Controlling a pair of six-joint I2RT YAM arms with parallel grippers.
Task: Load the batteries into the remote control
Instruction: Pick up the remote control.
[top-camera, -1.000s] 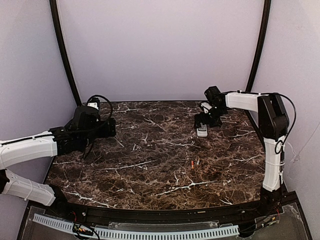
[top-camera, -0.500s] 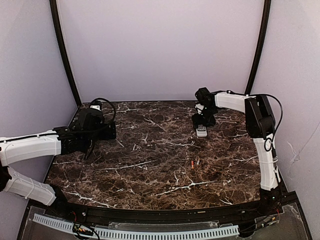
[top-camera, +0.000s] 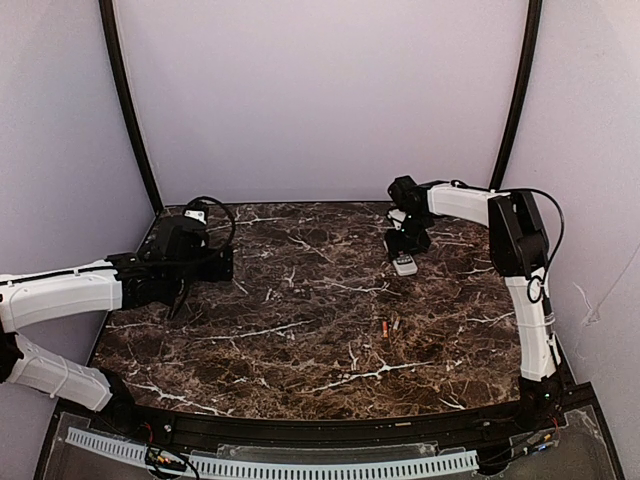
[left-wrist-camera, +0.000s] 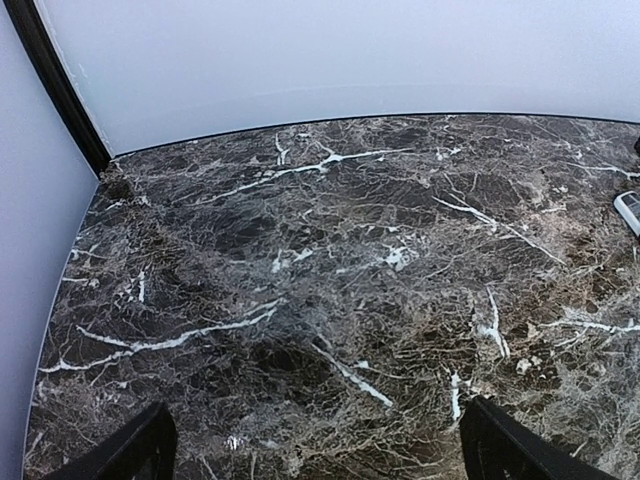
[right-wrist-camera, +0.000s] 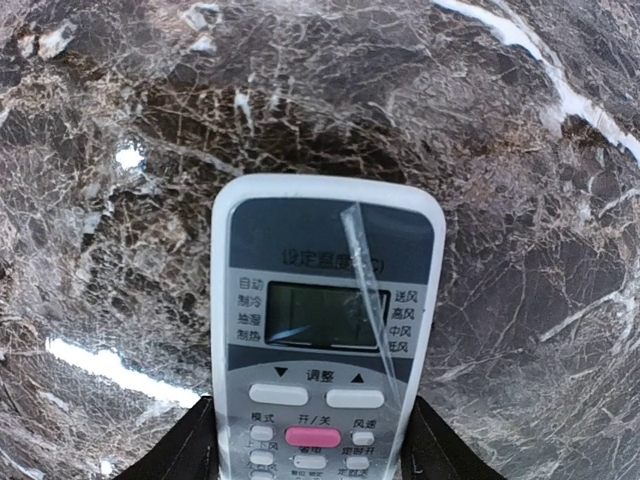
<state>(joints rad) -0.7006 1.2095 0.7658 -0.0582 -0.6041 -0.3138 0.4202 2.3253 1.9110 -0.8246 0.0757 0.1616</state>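
The remote control (right-wrist-camera: 325, 330) lies face up with its dark screen toward the far end and a pink button below it. My right gripper (right-wrist-camera: 312, 455) is shut on its button end, one black finger (right-wrist-camera: 185, 450) against each long side. In the top view the remote (top-camera: 403, 264) sits at the back right under the right gripper (top-camera: 407, 245). It also shows at the right edge of the left wrist view (left-wrist-camera: 630, 210). Two batteries (top-camera: 387, 326), one orange-red, lie on the marble mid-right. My left gripper (left-wrist-camera: 315, 470) is open and empty over the back left (top-camera: 215, 262).
The table is dark marble with white veins (top-camera: 300, 320). Pale walls close the back and sides, with black curved poles (top-camera: 125, 110) at the back corners. A black cable loops over the left wrist (top-camera: 205, 205).
The right arm has swung a little to the left, its gripper settling over the remote. The left arm has edged slightly right. The remote and batteries stay in place.
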